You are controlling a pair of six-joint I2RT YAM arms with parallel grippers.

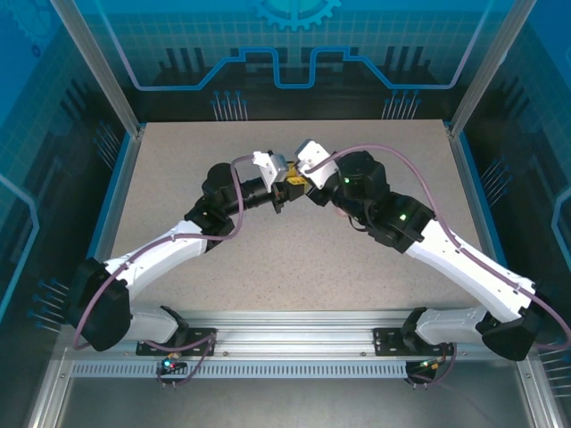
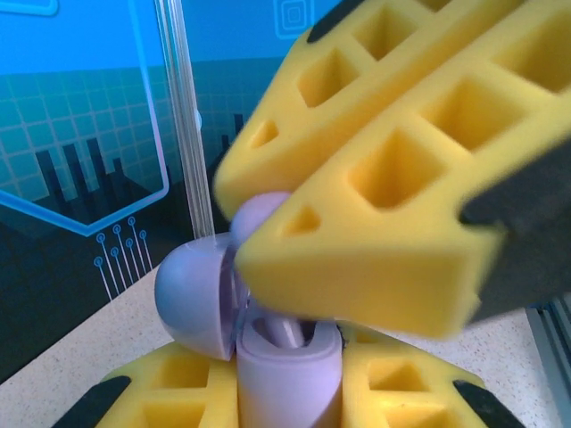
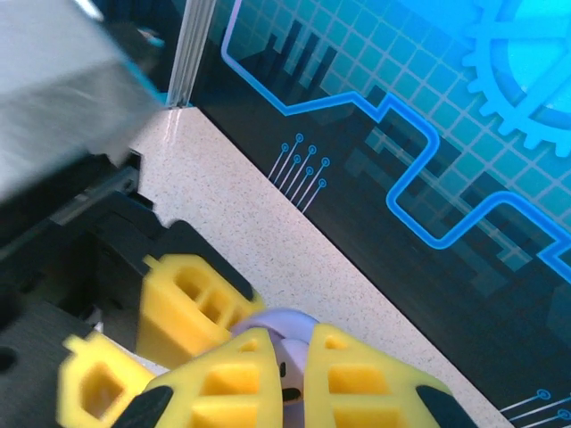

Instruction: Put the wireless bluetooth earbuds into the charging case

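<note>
Clamping rounded lilac case (image 2: 287,374), latticed L claw (image 2: 290,397)

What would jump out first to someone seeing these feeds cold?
The left claw and right claw meet tip to tip over the middle of the table. In the left wrist view, the left claw grips an open lilac charging case, its lid swung to the left. The right claw's yellow fingers pinch a lilac earbud just over the case's mouth.
</note>
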